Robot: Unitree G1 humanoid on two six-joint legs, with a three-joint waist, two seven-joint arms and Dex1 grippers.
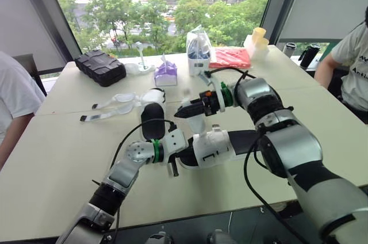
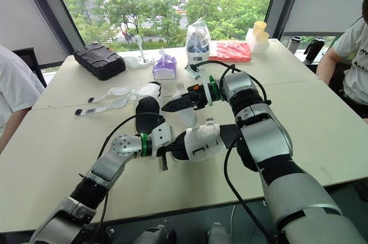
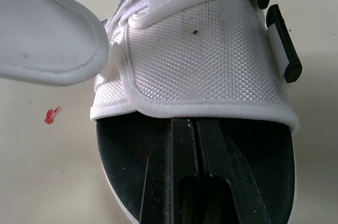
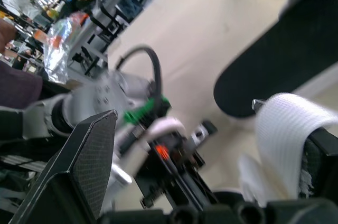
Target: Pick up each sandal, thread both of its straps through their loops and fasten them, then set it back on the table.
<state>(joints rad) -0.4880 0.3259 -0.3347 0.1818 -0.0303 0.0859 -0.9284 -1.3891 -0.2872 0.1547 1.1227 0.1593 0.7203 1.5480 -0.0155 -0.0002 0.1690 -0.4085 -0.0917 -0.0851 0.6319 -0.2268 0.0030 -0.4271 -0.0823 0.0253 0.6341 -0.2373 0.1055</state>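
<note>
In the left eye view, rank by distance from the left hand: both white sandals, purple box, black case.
1. Near sandal, at the left hand, front centre.
2. Second sandal, just behind, slightly left.
3. Purple box, far centre.
4. Black case, far left.

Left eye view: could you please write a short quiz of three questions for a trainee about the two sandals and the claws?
1. True or false: the left claw lies on the black footbed of the near white mesh sandal.
2. The straps of the far white sandal are: A fastened; B spread open on the beige table; C cut off.
3. Which claw meets the near sandal's raised white strap?
Key: 1 true; 2 B; 3 the right claw.
</note>
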